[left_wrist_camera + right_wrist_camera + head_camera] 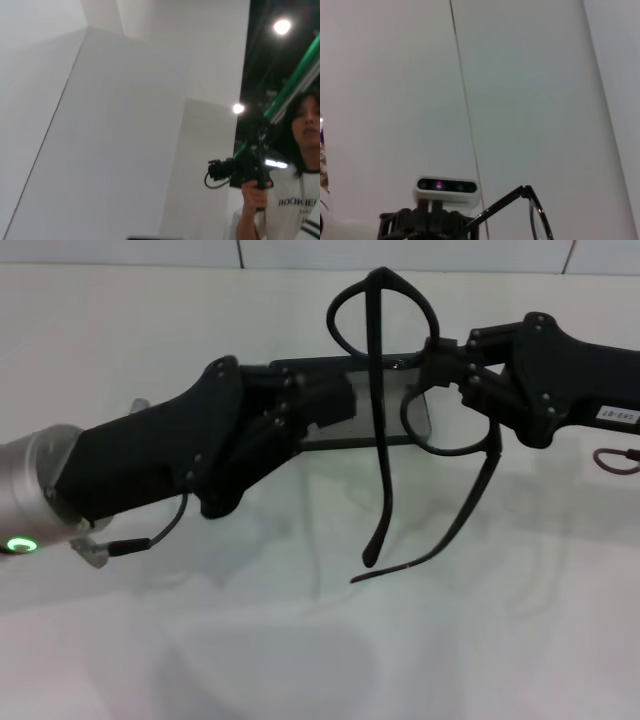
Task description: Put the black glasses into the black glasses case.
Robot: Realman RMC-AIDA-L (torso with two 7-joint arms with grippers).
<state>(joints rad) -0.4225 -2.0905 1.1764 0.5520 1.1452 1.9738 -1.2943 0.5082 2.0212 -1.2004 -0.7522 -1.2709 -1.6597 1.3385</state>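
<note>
While the white tabletop (300,640) is spreading under both arms, the left gripper (320,405) is reaching in from the left, its fingers closed over the black glasses case (385,400). That case is open, pale lining showing, between the two grippers. Right of the case, the right gripper (445,370) is clenching the black glasses (385,420) at the bridge, holding them aloft with the temple arms hanging down over the case and table. A white wall is rising behind. Only the left wrist view is showing a person (295,165) holding a camera (240,170); only the right wrist view is showing the left wrist camera (445,186) and a glasses corner (527,195).
</note>
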